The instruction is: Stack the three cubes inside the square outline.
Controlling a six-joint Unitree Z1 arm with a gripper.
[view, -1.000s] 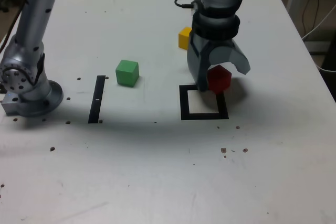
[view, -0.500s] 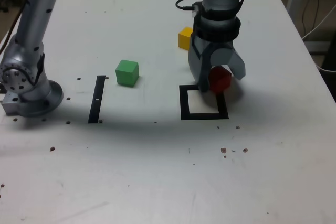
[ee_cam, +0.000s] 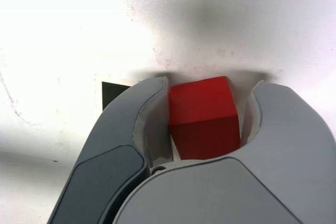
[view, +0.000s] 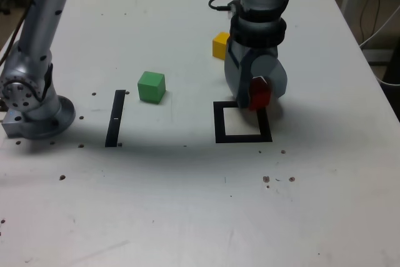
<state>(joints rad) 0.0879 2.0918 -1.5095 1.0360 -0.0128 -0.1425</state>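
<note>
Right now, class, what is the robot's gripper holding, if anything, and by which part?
The gripper has its fingers closed against two opposite side faces of the red cube.

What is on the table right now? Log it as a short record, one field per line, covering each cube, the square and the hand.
red cube: between the jaws of the hand, at the far right corner of the outline in the exterior view
hand: jaws drawn in on both sides of the red cube
green cube: alone on the table, to the exterior view's left of the outline
yellow cube: on the table beyond the hand, partly hidden by it
square outline: no cube inside its pale centre
stack: not started
</note>
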